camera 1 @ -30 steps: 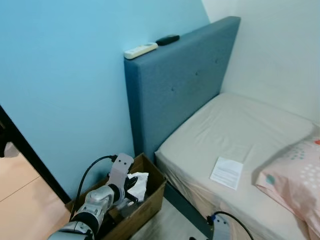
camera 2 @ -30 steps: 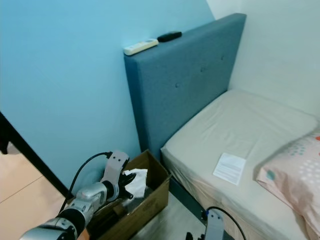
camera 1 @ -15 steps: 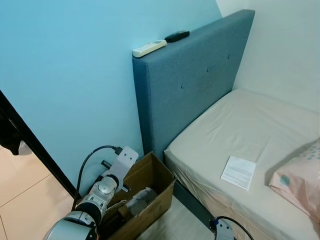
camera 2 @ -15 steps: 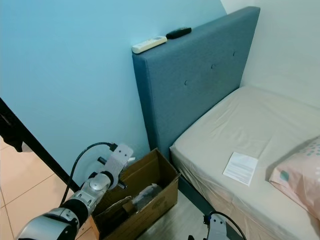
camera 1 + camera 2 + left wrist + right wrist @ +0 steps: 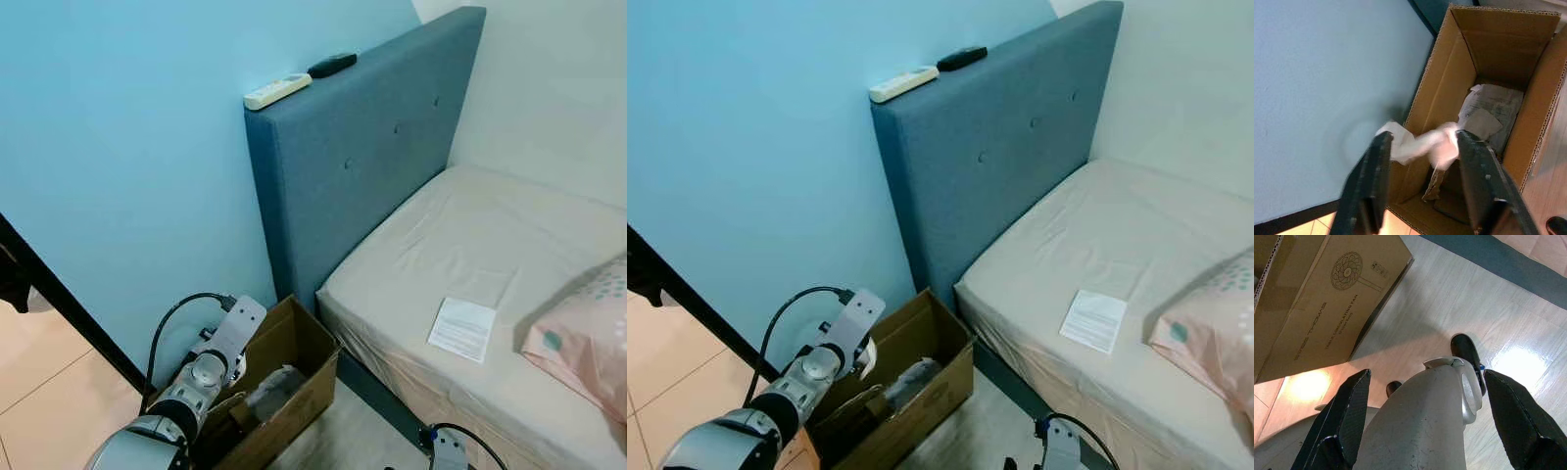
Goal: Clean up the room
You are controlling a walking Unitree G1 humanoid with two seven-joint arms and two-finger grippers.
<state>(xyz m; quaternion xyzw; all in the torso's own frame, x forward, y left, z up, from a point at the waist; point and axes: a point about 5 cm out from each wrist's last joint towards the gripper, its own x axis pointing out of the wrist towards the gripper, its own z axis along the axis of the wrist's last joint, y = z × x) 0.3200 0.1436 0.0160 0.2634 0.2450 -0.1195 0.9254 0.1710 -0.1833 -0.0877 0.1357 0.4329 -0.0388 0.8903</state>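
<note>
Left gripper above the cardboard box by the bed.
Wrist view: spread fingers, a blurred white tissue between them over the box rim; crumpled paper lies inside. Right gripper spread, idle.

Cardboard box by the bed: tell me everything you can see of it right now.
The cardboard box is plain brown corrugated card, open at the top, flaps up. It stands on the floor between the blue wall and the bed, close beside the headboard. One outer side bears a printed fan drawing with text. Inside lie crumpled paper and card scraps. The left claw hangs above its wall-side edge, open, a blurred white tissue between the fingers.
</note>
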